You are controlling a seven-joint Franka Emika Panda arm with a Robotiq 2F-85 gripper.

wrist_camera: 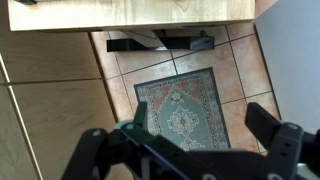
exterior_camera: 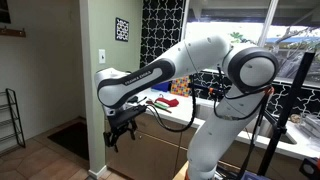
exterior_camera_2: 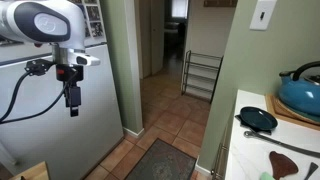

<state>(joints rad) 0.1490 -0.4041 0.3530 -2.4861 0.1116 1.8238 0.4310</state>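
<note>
My gripper (wrist_camera: 198, 120) is open and empty, its two dark fingers spread wide at the bottom of the wrist view. It hangs in the air and points down at a patterned green rug (wrist_camera: 178, 105) on a tan tiled floor. In both exterior views the gripper (exterior_camera: 120, 132) (exterior_camera_2: 72, 100) is well off the counter and touches nothing. In an exterior view it hangs in front of a white fridge (exterior_camera_2: 40, 125). The rug also shows in an exterior view (exterior_camera_2: 165, 160).
A green wall corner (exterior_camera: 95, 95) with a light switch (exterior_camera: 101, 57) stands close beside the arm. Wooden cabinet fronts (wrist_camera: 50, 110) border the tiles. A counter (exterior_camera_2: 250, 145) holds a blue kettle (exterior_camera_2: 302, 90), a dark pan (exterior_camera_2: 258, 118) and a utensil (exterior_camera_2: 285, 157). A wire rack (exterior_camera_2: 201, 75) stands in the hallway.
</note>
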